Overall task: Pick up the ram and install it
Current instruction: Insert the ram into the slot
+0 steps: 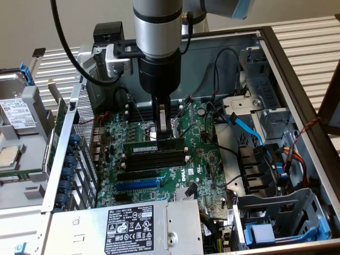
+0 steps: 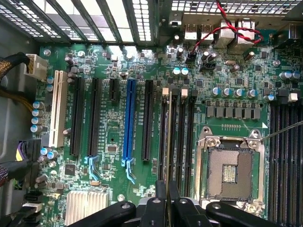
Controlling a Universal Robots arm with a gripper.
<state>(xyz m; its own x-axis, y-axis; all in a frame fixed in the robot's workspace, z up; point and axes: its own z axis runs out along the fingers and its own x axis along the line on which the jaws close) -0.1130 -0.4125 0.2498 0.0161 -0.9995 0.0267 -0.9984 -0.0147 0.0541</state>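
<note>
Green ram [image 1: 142, 145], pale label unreadable, pinched upright in gripper [image 1: 164, 133] fingers at black slots [image 1: 156, 159]; motherboard [image 1: 204, 159] marked Dell.

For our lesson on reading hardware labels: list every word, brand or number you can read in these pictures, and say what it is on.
"DELL": white print on the motherboard.
Too small to read: power supply label.
Blurred: hard drive label.
Unreadable: pale label on the ram.
Too small: white print beside the blue slot.
</note>
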